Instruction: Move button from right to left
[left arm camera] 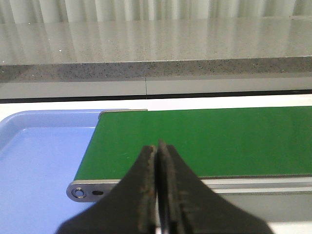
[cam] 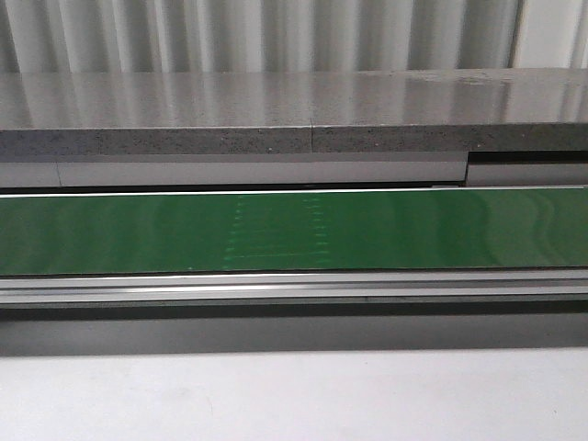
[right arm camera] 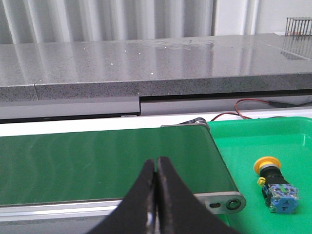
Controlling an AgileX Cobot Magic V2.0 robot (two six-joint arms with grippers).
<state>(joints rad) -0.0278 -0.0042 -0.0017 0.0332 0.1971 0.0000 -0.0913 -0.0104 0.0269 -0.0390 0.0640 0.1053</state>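
1. The button lies on its side in a green tray, yellow cap toward the far rim and blue-and-clear contact block toward the camera; only the right wrist view shows it.
2. The green tray sits just past the right end of a green conveyor belt, beside the belt's metal end bracket.
3. A red wire trails behind the tray, along the foot of a grey speckled counter.
4. The right hand hangs over the near edge of the belt, its two dark fingers pressed together with nothing between them, well apart from the button.
5. The left hand hovers over the belt's left end, fingers likewise pinched closed and empty.
6. A blue tray lies beyond that left end of the belt, next to the rounded metal end piece.
7. From the front camera, the belt runs the full width of the frame between metal rails, with the counter behind it and corrugated wall panels at the back; neither hand, tray nor button appears in that view.
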